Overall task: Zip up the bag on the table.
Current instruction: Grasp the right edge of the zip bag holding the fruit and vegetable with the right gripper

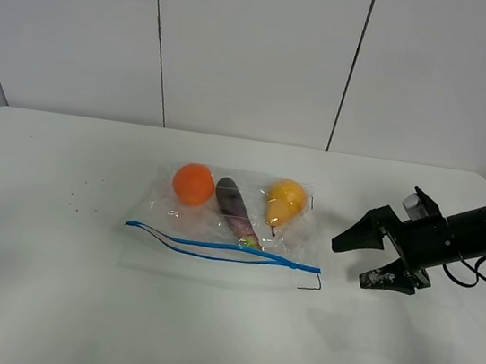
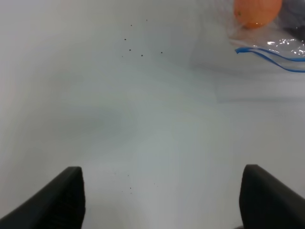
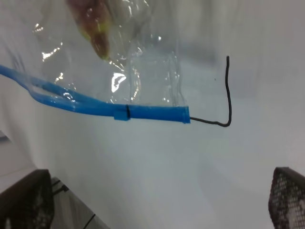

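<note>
Bag [image 1: 238, 219] lies mid table [image 1: 28, 297], fruit inside, blue zip strip [image 1: 224, 250] on front edge, split open at its left end.
My R gripper [image 1: 351, 262] is near the black cord [image 3: 228, 95] at the strip's right end, jaws wide apart, holding nothing. L gripper [image 2: 162, 205] is also spread, over bare table left of bag.

Pale grey flat wall panels [image 1: 253, 48] with thin dark vertical seams [image 1: 159, 39] behind far edge. Tiny black specks [image 1: 69, 205] scattered toward left edge.
</note>
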Action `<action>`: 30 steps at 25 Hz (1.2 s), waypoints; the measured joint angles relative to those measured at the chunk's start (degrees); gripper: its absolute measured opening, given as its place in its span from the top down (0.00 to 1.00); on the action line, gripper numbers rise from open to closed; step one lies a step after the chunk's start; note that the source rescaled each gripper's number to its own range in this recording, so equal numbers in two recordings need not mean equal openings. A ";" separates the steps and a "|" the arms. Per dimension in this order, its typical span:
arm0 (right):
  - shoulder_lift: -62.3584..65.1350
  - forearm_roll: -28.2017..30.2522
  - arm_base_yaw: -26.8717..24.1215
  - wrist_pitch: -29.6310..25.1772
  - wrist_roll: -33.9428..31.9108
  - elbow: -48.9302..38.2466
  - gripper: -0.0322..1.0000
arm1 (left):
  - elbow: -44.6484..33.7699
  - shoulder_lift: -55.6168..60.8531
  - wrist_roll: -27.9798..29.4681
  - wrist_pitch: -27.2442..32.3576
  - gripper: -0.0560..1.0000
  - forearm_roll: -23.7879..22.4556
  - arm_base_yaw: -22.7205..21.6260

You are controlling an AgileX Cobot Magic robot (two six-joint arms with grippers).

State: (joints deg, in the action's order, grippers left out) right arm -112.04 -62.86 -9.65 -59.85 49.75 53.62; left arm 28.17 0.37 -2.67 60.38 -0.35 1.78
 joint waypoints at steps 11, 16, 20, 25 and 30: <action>-5.10 1.10 7.37 1.85 -4.18 8.51 0.00 | 0.00 0.00 0.00 0.00 0.14 0.00 0.00; -7.33 3.81 6.58 0.86 -7.70 13.12 0.00 | 0.00 0.00 0.00 0.00 0.14 0.00 0.00; -10.14 3.87 6.56 -1.76 -7.99 13.40 0.00 | 0.00 0.00 0.00 0.00 0.14 0.00 0.00; -12.82 3.29 7.32 -2.52 -6.68 13.40 0.00 | 0.00 0.00 0.00 0.00 0.14 0.00 0.00; -13.08 2.27 7.32 -2.18 -6.05 13.46 0.03 | 0.00 0.00 0.00 0.00 0.14 0.00 0.00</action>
State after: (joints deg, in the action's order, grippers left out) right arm -125.12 -60.60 -2.33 -62.03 43.70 67.08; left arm 28.17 0.37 -2.67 60.38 -0.35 1.78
